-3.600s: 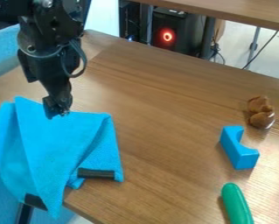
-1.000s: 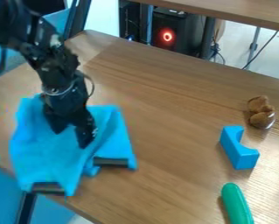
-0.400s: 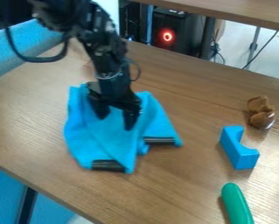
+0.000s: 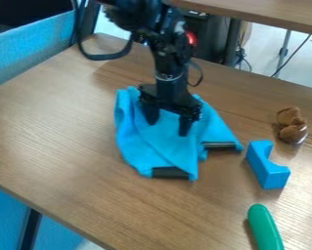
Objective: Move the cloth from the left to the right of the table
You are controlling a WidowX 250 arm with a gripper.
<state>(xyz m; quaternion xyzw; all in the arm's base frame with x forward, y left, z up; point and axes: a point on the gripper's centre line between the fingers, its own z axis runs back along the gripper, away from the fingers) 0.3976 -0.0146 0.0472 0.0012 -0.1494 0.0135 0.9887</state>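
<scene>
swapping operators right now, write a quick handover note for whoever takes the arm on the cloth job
Gripper: down on the cloth, fingers spread apart.
Cloth: rumpled, around mid-table, its right corner close beside the blue block; can't tell if they touch.
Done: cloth is clear of the table's left edge.
Left: it is not at the right side yet. Block, brown toy and green toy are over there, so pushing straight right would probably hit the block; maybe steer around it.

The wooden table (image 4: 60,141) holds a blue cloth (image 4: 157,148), blue block (image 4: 266,170), lumpy brown item (image 4: 291,128) and green object (image 4: 265,228).
</scene>
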